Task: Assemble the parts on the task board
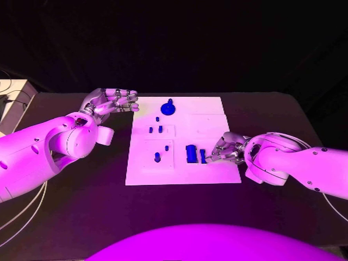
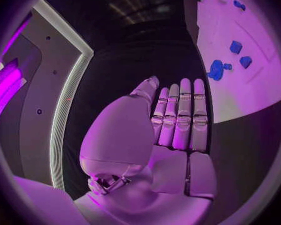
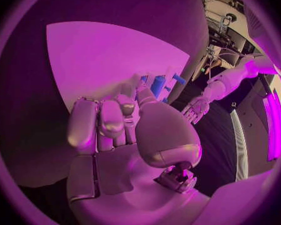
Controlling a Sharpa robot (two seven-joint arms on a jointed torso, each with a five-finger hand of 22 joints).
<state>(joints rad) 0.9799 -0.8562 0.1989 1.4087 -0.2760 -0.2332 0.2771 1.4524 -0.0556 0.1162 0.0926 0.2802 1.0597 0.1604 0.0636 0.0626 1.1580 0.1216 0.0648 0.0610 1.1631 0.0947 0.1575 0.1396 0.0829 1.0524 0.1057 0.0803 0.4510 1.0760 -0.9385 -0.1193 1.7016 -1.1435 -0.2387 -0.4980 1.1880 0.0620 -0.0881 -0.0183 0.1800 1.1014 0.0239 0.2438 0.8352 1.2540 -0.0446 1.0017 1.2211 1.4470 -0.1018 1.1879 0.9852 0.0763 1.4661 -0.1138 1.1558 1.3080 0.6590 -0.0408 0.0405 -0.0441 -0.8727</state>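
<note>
While the right robot hand (image 1: pixel 225 149) pinches it, the blue bar (image 1: pixel 191 154) lies lengthwise on the board.

The right hand (image 3: pixel 125 130) apparently touches a blue part (image 3: pixel 157 85) on the task board (image 3: pixel 97 60).

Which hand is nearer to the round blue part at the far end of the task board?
Left. The left hand sits just beside the round blue part, off the task board's edge; the right hand is at the near end.
</note>
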